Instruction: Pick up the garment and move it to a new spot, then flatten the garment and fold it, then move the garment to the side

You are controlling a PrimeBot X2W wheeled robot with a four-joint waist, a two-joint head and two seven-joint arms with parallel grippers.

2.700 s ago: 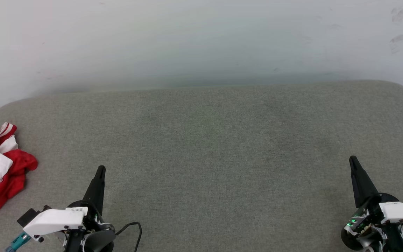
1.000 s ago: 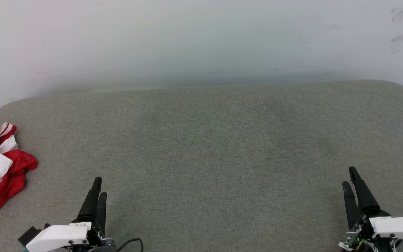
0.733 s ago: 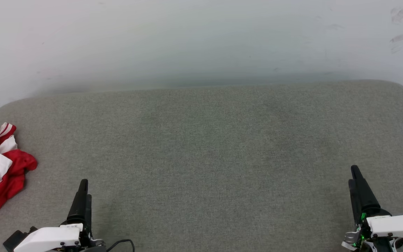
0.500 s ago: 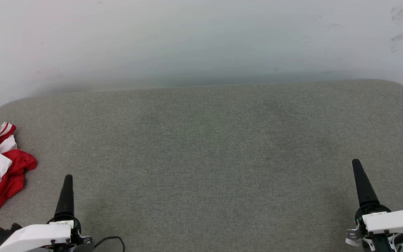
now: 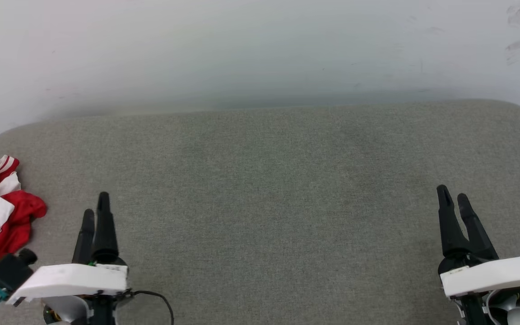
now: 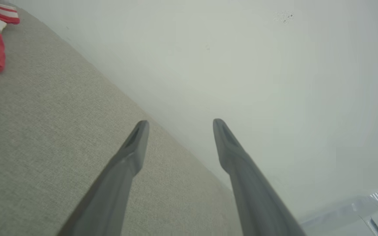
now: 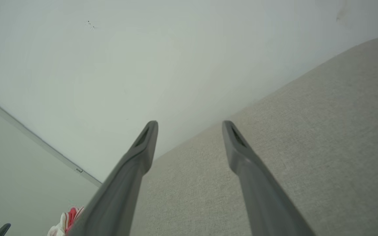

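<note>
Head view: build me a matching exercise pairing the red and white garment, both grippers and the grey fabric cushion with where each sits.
Column one:
1. crumpled red and white jersey garment
2. left gripper, long dark fingers
3. right gripper, long dark fingers
4. grey woven fabric cushion

Column two:
A. lower right, open, empty
B. far left edge, heaped
C. across the middle
D. lower left, open, apart from the heap

Pairs: 1-B; 2-D; 3-A; 4-C
</note>
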